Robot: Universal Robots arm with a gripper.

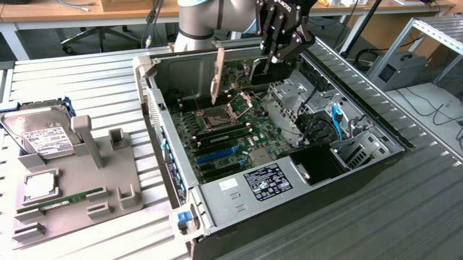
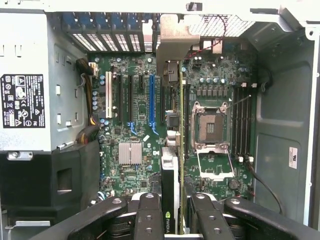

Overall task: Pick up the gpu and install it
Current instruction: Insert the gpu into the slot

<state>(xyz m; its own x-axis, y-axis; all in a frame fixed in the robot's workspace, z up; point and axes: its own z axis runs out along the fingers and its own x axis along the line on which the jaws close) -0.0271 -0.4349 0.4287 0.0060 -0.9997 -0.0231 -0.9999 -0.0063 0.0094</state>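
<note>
Inside the gripper [image 2: 175, 202], the gpu [image 2: 170, 175] (edge-on)

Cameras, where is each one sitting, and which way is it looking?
Exterior view: sits off the arm, up high beside the open computer case, looking down into it; the arm and its hand show, the hand gripping the gpu.
Wrist view: rides on the wrist, looking along the gpu down at the motherboard; the hand's fingers show either side of the gpu.
Shared: both see the gpu, the hand, the motherboard and the processor socket.
</note>
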